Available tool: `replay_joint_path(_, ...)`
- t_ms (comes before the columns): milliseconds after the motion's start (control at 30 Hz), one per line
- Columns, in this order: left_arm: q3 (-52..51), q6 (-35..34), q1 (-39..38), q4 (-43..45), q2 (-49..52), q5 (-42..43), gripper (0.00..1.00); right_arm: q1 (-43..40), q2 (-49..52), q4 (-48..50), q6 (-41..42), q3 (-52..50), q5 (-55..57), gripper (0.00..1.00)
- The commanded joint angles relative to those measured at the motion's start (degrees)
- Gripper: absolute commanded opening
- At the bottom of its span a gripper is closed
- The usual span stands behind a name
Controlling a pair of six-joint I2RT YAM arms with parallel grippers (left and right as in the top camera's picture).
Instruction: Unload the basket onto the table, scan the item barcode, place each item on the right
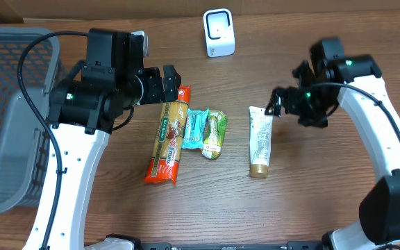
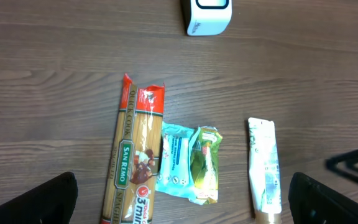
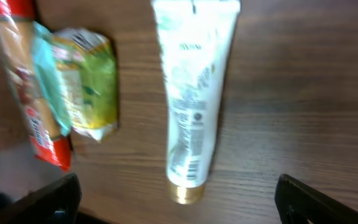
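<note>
A white tube with a gold cap (image 1: 260, 147) lies flat on the wooden table, cap toward the front. In the right wrist view the tube (image 3: 194, 99) shows a small barcode near its cap. My right gripper (image 1: 276, 104) hovers just right of the tube's crimped end, open, holding nothing; its dark fingers (image 3: 319, 202) stand wide apart. The white scanner (image 1: 219, 32) stands at the back centre. My left gripper (image 1: 169, 80) is open above the top of a long spaghetti packet (image 1: 169, 142), its fingers (image 2: 39, 202) spread wide and empty.
A blue snack packet (image 1: 196, 129) and a green packet (image 1: 214, 133) lie side by side between the spaghetti and the tube. A grey mesh basket (image 1: 5, 118) fills the left edge of the table.
</note>
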Motion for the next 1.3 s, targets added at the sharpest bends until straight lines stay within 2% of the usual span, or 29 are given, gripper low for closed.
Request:
replay_joint_path(0, 0.17, -0.15, -0.07, 0.13, 0.2, 0.46, 1.0, -1.42, 0.22, 4.79, -4.61, -8.92, -6.36, 1.0)
replay_joint_path(133, 0.17, -0.15, -0.07, 0.13, 0.2, 0.46, 1.0, -1.51, 0.22, 12.46, -4.61, -16.79, -8.33, 0.99)
replay_joint_path(200, 0.17, -0.15, -0.04, 0.13, 0.2, 0.48, 1.0, -1.33, 0.22, 15.58, -4.59, -19.61, -8.44, 0.92)
replay_joint_path(233, 0.17, -0.15, -0.04, 0.13, 0.2, 0.48, 1.0, -1.16, 0.22, 16.35, -4.59, -20.94, -8.7, 0.84)
replay_joint_path(367, 0.17, -0.15, -0.04, 0.13, 0.2, 0.46, 0.99, 1.97, 0.04, 15.08, -4.63, -21.07, -11.82, 0.71)
replay_joint_path(467, 0.17, -0.15, -0.04, 0.13, 0.2, 0.48, 1.0, 5.09, 0.02, 14.27, -4.59, -19.61, -11.89, 0.67)
replay_joint_path(667, 0.17, -0.15, -0.07, 0.13, 0.2, 0.48, 1.0, 11.19, -0.7, 12.83, -4.33, -15.65, -12.26, 0.67)
replay_joint_path(833, 0.17, -0.15, -0.04, 0.13, 0.2, 0.46, 1.0, 17.29, -0.68, 16.41, -1.05, -16.22, -11.74, 0.7)
replay_joint_path(1067, 0.17, -0.15, -0.04, 0.13, 0.2, 0.48, 0.99, 23.93, -0.52, 22.84, 10.97, -20.59, -1.95, 0.73)
replay_joint_path(1267, 0.17, -0.15, -0.04, 0.13, 0.2, 0.46, 1.0, 24.9, -0.52, 18.91, 12.26, -22.27, 9.29, 0.73)
